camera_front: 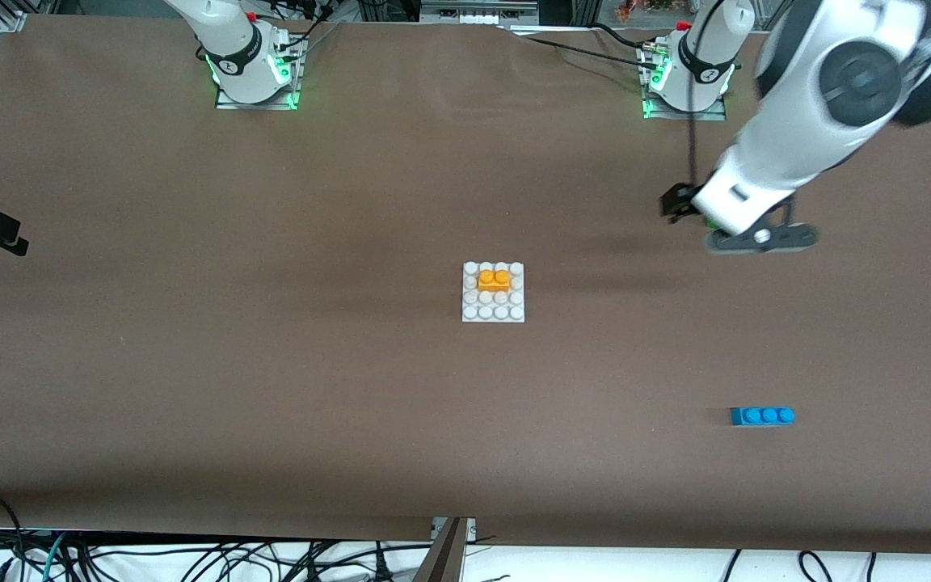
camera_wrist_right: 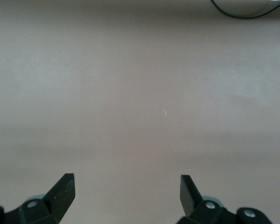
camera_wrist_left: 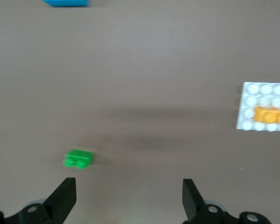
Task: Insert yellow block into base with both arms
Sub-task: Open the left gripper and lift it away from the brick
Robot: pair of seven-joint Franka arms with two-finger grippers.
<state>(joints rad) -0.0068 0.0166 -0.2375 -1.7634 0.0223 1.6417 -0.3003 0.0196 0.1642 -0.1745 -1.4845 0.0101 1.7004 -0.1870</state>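
The yellow block (camera_front: 494,280) sat pressed onto the studs of the white base (camera_front: 493,312) at mid-table, in the second row from the robots. The left gripper (camera_wrist_left: 129,198) hung spread and empty over bare table near a green brick (camera_wrist_left: 78,158), toward the left arm's end; the blue brick (camera_front: 762,415) lay nearer the front camera. The right gripper (camera_wrist_right: 127,196), also spread, held nothing over bare table at the right arm's end.

Left arm: reaches out from its base over the table's left-arm end.
Left gripper (camera_wrist_left: 129,198): raised, fingers spread wide, empty.
Right gripper (camera_wrist_right: 127,196): fingers apart, empty, over bare table.
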